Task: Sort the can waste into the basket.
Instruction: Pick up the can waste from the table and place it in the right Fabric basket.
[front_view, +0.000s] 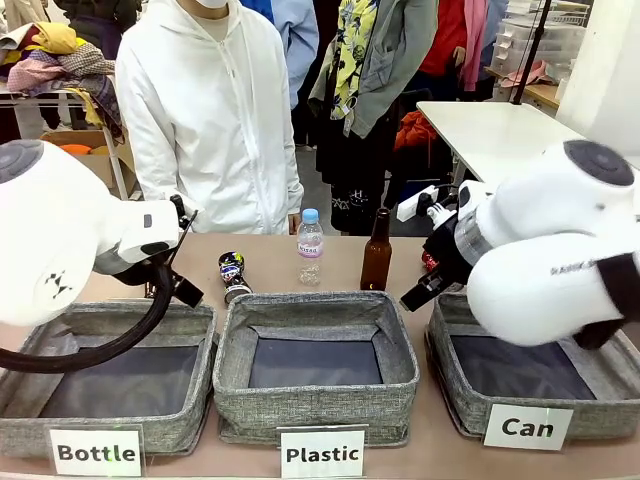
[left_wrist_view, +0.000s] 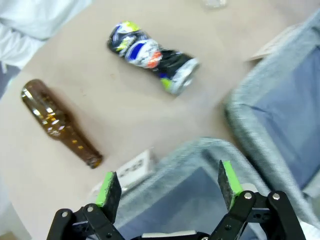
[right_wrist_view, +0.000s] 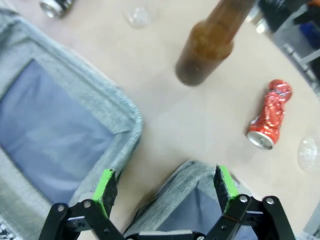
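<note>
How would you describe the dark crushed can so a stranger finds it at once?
Find the middle basket, labelled Plastic. Behind its far left corner sits a crushed dark can with multicolour print. Next to it stands a clear bottle; the other can is red.

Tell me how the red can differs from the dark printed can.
The red can is plain red with a silver end; the dark can carries multicolour print. The red can lies behind the Can basket, the dark can behind the Plastic basket. Both are crushed and lie on the table.
</note>
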